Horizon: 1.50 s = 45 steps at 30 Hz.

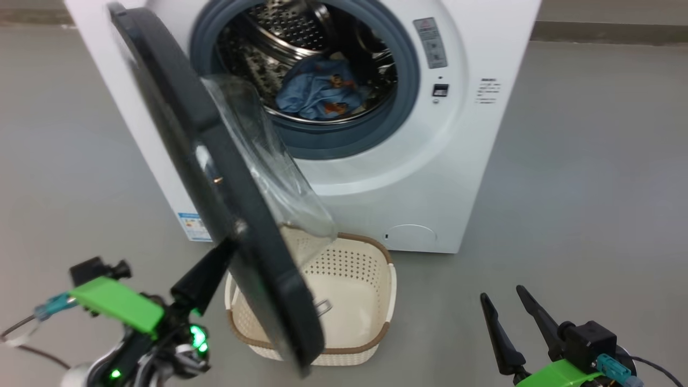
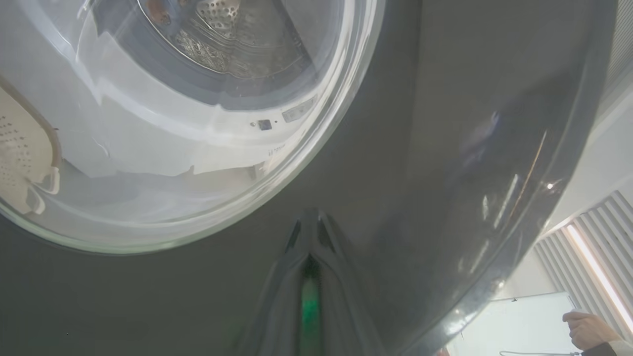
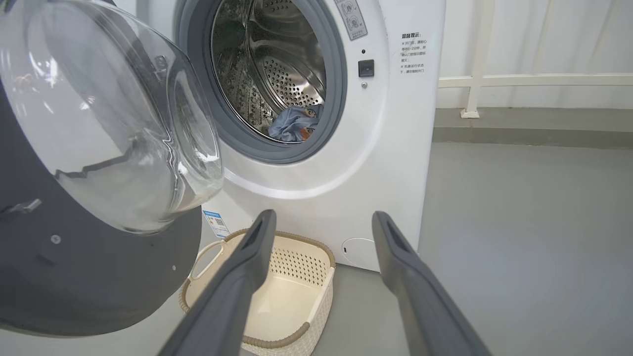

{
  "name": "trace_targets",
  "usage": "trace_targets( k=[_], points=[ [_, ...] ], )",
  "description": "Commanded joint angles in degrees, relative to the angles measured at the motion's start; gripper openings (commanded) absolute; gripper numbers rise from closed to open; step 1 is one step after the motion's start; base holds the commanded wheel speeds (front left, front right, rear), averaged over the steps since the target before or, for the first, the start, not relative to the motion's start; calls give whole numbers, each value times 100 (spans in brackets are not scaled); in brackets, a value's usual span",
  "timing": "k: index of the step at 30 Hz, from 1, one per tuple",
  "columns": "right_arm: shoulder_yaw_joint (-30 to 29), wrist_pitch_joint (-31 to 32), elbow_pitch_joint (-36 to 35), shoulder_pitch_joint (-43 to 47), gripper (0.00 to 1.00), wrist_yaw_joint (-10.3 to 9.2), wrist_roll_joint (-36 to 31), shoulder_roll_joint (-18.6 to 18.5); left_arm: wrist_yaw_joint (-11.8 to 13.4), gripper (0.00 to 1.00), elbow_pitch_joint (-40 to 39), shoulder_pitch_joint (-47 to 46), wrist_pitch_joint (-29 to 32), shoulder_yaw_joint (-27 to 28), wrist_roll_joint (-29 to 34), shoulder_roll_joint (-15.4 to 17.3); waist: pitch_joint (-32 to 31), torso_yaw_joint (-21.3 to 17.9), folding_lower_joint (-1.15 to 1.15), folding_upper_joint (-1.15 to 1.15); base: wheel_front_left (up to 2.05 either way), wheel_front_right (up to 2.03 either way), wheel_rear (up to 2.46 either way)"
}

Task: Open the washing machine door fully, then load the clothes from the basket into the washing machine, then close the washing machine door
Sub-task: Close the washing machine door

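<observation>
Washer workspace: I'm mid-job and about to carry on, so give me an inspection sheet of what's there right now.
surface: bare grey floor
washing machine: mouth uncovered
washing machine door: partly open, swung out over the basket's left side in the head view
clothes: blue printed garment lying inside the washing machine
basket: on the floor before the washer, no clothes seen in it
clutter: nothing seen
left gripper: shut, tip at the door's glossy outer face
right gripper: open, holding nothing
cables: thin leads at the wrists, clear of the door
surroundings: white railing; a person's hand
</observation>
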Motion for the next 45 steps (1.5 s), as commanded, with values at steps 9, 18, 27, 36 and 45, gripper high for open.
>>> trace_targets(
  k=[9,18,27,36,45],
  points=[
    [160,-27,-142,-55,100,9,58,-65,-463,0,726,-1084,-723,-793,-33,25,59,-390,0,0,0,0,0],
    [260,-27,-110,-127,100,9,55,-71,-816,0,1940,-1927,-1260,-1063,-110,25,69,-784,0,0,0,0,0],
    [288,-27,-116,-103,100,9,59,-125,-1020,0,2711,-2647,-1748,-1339,-296,25,54,-1193,0,0,0,0,0],
    [259,-27,-132,-103,100,9,56,-139,-1088,0,3466,-3158,-2191,-1654,-291,25,78,-1436,0,0,0,0,0],
    [201,-27,-137,-58,100,9,50,-78,-1094,0,3622,-3072,-2414,-1670,-53,79,55,-1368,0,0,0,0,0]
  ],
)
